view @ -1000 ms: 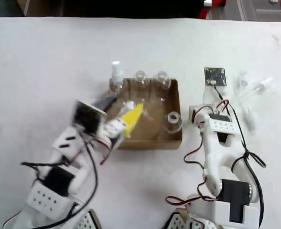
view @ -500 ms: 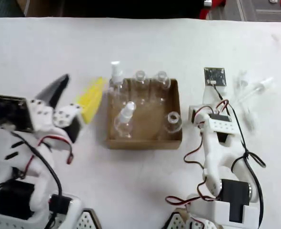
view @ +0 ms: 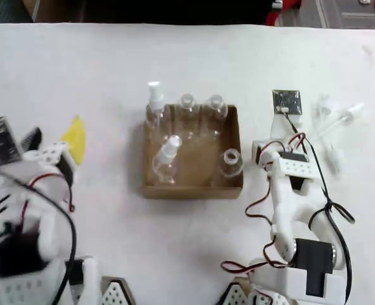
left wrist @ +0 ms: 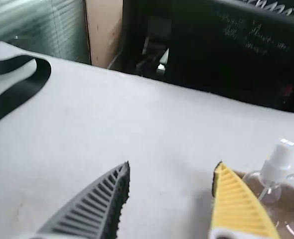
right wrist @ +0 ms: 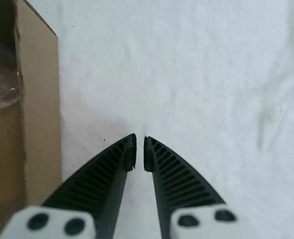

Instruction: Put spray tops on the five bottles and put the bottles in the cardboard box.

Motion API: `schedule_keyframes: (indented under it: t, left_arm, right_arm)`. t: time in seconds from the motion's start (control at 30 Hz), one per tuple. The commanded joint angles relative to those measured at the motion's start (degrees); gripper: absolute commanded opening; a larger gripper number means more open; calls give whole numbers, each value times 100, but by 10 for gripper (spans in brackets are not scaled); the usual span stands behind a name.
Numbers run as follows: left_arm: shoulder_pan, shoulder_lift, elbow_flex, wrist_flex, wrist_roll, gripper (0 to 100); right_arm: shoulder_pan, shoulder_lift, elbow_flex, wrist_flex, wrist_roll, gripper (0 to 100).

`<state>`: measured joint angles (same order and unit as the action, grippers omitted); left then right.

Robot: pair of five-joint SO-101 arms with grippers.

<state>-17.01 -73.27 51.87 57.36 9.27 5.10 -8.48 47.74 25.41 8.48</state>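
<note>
Five clear bottles stood inside the cardboard box (view: 194,189) at mid-table, two fitted with white spray tops and three with bare necks. The corner capped bottle (view: 154,107) stood upright at the box's back left. The leaning capped bottle (view: 164,160) tilted nearer the front left. The first bare bottle (view: 187,105) and the second bare bottle (view: 215,105) lined the back wall, and the third bare bottle (view: 231,162) occupied the front right corner.

The left gripper (view: 53,130) hung well to the left of the box over the white table cover (view: 79,63). Its black finger (left wrist: 94,209) and yellow finger (left wrist: 236,204) were spread wide with nothing between them (in the left wrist view, the corner capped bottle rose just past the yellow one).

The right gripper (right wrist: 139,152) pointed down at bare cloth just beside the box's right wall. Its fingers were drawn together to a sliver of a gap and gripped nothing.

Loose spray tops (view: 337,121) lay on the cloth beyond the right arm (view: 289,190), on the side away from the box and well apart from the bottles.
</note>
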Motion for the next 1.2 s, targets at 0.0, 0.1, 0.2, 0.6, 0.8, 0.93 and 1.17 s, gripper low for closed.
schedule_keyframes:
  t: [0.0,0.1,0.2,0.6,0.8,0.93,1.17]
  left_arm:
    - [-101,-92,897,-958,26,252]
    - [-75,-92,1433,-1389,35,252]
    - [-66,-92,1855,-1820,35,252]
    - [1086,-66,2629,-2505,-607,213]
    - [1086,-66,2629,-2505,-589,209]
    - [1095,-66,2629,-2505,-607,209]
    - [1121,-66,2629,-2505,-607,209]
  right_arm:
    - [180,-84,-26,-110,35,22]
    - [180,-92,-35,-110,35,22]
    - [180,-101,-44,-110,35,22]
    - [189,-127,-26,-92,26,22]
    - [189,-136,-35,-75,26,22]
    - [189,-136,-35,-66,26,22]
    - [180,-136,-35,-66,26,22]
